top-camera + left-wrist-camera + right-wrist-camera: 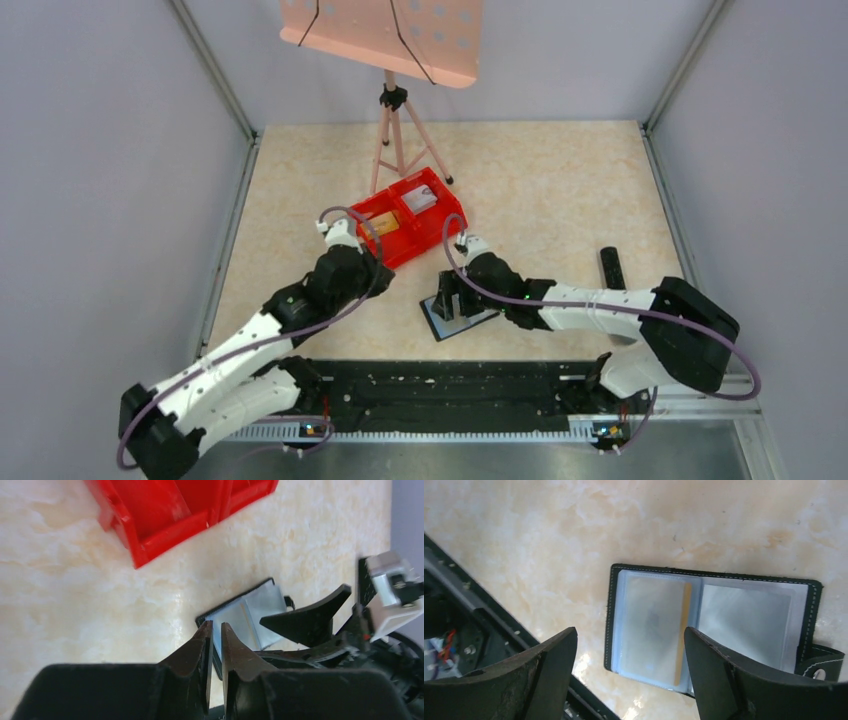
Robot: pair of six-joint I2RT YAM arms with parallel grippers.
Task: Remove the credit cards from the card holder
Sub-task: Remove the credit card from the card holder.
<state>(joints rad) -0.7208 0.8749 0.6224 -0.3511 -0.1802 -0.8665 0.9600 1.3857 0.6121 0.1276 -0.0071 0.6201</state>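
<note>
Right now the right hand [630, 632] is hanging released, its two fingers spreading wide above the card holder [749, 620]. One finger is sitting just outside the holder's edge and the other over the middle fold. Whether the tips are touching it, I cannot tell.

The holder is lying open and flat on the desk [560, 200], near the front edge between the two arms, with its clear pockets facing up and its small tab sticking out at one end. One card [683, 630] is showing only as a thin orange strip along the fold side of the pocket away from the tab. The other pocket is looking empty, though glare is making that uncertain.

The left hand [216, 626] is hovering almost fully clenched, with only a slit between its fingers and nothing visible in it. It is near the holder's corner, with the red bin [400, 255] lying beyond.

Several things are looking risky from here:
- **Missed grip:** the card is sitting under slick film with little edge exposed, so the fingers may be pinching plastic or slipping off.
- **Holder moving:** nothing is pinning the holder down, so a pull could be dragging it, lifting it, or folding it shut.
- **Collision:** the two hands are working close together, so a bump is possible.
</note>
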